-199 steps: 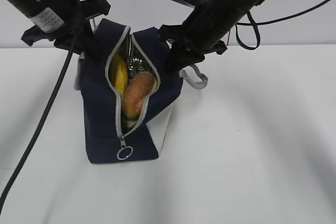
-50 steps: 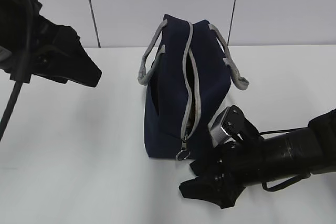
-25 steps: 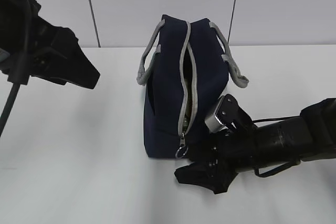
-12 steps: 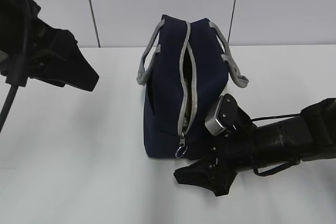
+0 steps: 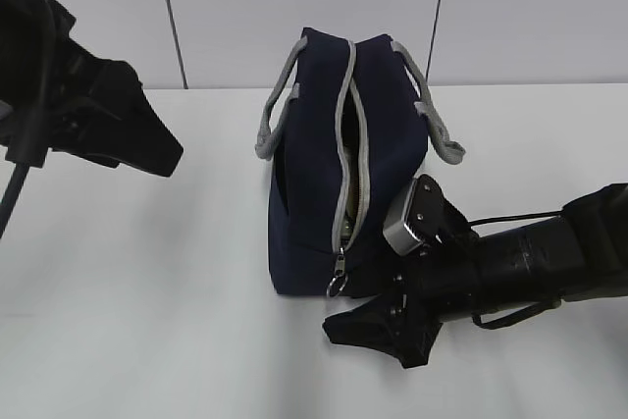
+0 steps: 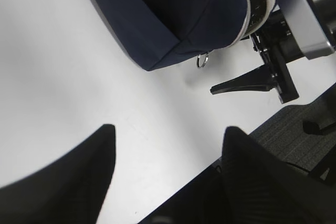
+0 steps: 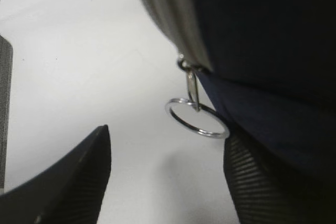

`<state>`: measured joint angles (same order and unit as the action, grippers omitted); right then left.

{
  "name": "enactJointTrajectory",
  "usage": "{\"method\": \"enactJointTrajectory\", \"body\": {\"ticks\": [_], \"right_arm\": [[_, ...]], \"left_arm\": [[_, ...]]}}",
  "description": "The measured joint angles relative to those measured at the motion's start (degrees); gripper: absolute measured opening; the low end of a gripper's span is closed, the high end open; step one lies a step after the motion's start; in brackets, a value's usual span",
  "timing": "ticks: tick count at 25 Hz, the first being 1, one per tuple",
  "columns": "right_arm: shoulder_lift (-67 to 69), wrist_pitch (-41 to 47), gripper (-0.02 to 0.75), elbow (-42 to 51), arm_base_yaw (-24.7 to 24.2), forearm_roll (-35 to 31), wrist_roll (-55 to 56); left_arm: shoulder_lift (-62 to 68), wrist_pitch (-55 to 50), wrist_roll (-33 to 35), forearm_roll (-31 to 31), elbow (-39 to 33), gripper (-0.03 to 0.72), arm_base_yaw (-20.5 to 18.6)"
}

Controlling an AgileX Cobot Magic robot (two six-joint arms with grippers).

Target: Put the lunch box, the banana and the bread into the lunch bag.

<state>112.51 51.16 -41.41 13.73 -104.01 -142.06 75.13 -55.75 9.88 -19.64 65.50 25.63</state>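
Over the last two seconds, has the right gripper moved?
Yes. The right gripper has crept left along the table, closer to the ring pull at the foot of the lunch bag, which stayed put.

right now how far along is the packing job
Nothing is left out on the table, so the packing looks done, though the lunch bag gapes too narrowly to show its contents. In hand: the right gripper is open just short of the ring pull, not gripping it. Left: closing the zipper. The left gripper hangs open, apart.
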Motion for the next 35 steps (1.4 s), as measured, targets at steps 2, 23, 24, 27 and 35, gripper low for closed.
{"method": "enactJointTrajectory", "body": {"ticks": [2,23,24,27,35], "right_arm": [[0.00,0.00,0.516,0.00,0.00,0.00,-0.50],[0.00,0.16,0.420,0.00,0.00,3.29,0.52],[0.00,0.16,0.413,0.00,0.00,3.41,0.86],[0.00,0.16,0.397,0.00,0.00,3.65,1.58],[0.00,0.16,0.295,0.00,0.00,3.78,2.47]], "left_arm": [[0.00,-0.08,0.00,0.00,0.00,0.445,0.00],[0.00,-0.39,0.22,0.00,0.00,0.445,0.00],[0.00,-0.39,0.22,0.00,0.00,0.445,0.00],[0.00,-0.39,0.22,0.00,0.00,0.445,0.00],[0.00,-0.39,0.52,0.00,0.00,0.445,0.00]]}}
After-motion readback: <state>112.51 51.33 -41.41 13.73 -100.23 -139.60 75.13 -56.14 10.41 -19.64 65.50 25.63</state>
